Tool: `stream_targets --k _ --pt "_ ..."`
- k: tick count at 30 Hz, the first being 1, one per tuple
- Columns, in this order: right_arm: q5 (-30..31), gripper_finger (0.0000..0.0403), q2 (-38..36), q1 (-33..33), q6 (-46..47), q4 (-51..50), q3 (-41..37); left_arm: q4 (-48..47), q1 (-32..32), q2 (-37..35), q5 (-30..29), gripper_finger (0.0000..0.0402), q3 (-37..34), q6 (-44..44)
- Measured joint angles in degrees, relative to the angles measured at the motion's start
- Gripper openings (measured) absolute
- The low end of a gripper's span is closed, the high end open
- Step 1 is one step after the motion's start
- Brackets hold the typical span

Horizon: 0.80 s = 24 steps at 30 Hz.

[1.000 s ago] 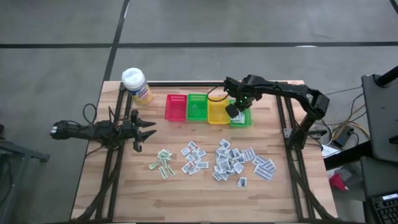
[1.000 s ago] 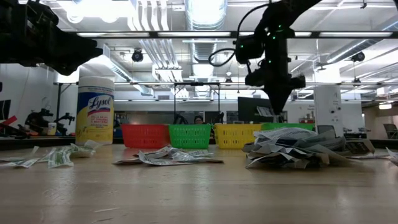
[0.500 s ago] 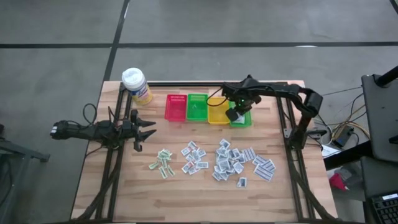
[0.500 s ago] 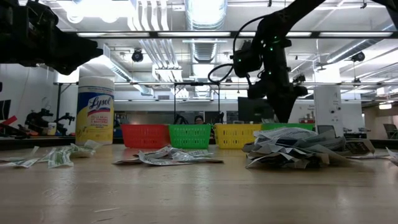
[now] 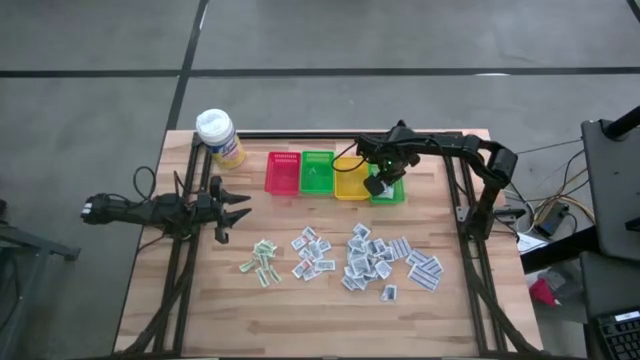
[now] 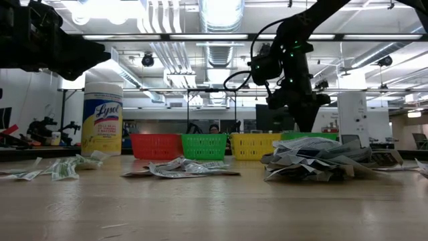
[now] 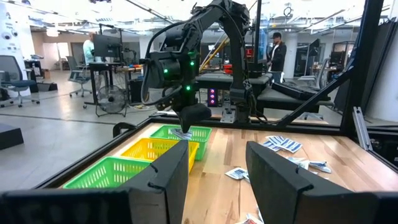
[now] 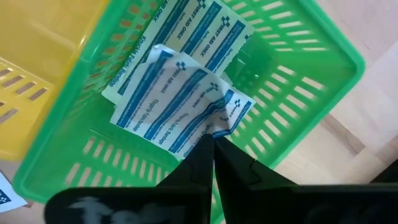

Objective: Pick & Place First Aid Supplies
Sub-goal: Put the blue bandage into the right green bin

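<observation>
My right gripper (image 5: 377,186) hangs over the rightmost green basket (image 5: 392,194) at the far side of the table, shut on a white packet with blue print (image 8: 180,99). A second such packet (image 8: 205,28) lies flat on that basket's floor. Several more packets lie on the table in loose heaps (image 5: 375,258) (image 5: 312,252), and green-printed ones (image 5: 262,260) lie to their left. My left gripper (image 5: 236,208) waits open above the table's left edge, away from everything. My right gripper pinches the packet by one crumpled corner (image 8: 219,126) between its two shut fingers (image 8: 202,155), which point down from above. The packet is lifted inside the basket's opening, tilted, spreading away from the fingertips just above the packet that lies on the basket floor.
Red (image 5: 282,172), green (image 5: 318,172) and yellow (image 5: 350,180) baskets stand in a row left of the rightmost green one. A yellow bottle with a white cap (image 5: 220,137) stands at the far left corner. Bare wood lies along the table's near edge.
My right gripper has moved down toward the rightmost green basket with the packet, staying shut. The left arm has kept still.
</observation>
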Motion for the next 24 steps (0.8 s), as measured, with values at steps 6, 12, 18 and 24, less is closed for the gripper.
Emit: stream_targets --k 6,12,18,24 --pt "0.02 0.0057 0.0 0.0 -0.04 0.13 -0.22 0.0 -0.02 0.01 0.04 0.0158 -0.01 0.0" --pt "0.87 0.0107 -0.03 0.04 0.07 0.01 -0.22 0.0 0.0 0.0 0.07 0.0158 -0.02 0.0" --pt "-3.44 0.0121 -1.65 1.02 2.66 -2.92 1.69 0.0 0.0 0.0 0.07 0.0158 0.0 0.0" --pt "-3.98 0.0108 -6.8 6.12 9.22 -8.02 3.55 -0.42 -0.01 0.0 0.09 0.0158 -0.01 0.02"
